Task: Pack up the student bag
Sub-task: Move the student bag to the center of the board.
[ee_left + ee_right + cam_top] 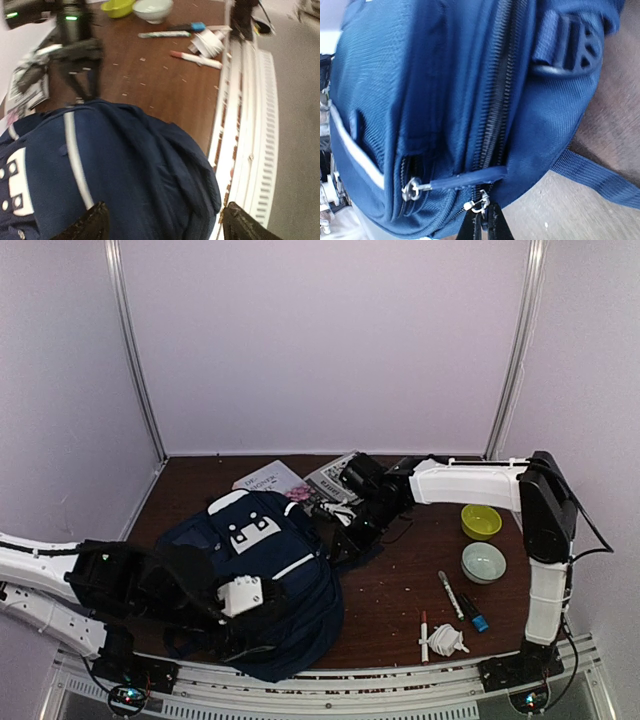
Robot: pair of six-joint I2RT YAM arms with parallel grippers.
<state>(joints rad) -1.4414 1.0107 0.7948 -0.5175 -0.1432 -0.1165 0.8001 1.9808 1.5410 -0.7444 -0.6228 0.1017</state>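
Now: large navy blue fabric backpack [300, 610] lies left-centre on brown table [400, 585]. Right hand [482, 227] pressed together, apparently pinching small metal zip pull [479, 206] at its far-right edge; the zip runs straight away from that hand. Left hand [165, 222] spread above near side.

The backpack [285, 570] lies lower centre-left on the table [395, 585]. Behind it, at upper centre, lies a book [268, 478], with a magazine [328, 478] to its right. At the right sits one bowl [481, 521] with a second bowl [483, 562] before it. Nearer the bottom edge lie pens [450, 592] and a crumpled wad [447, 640].
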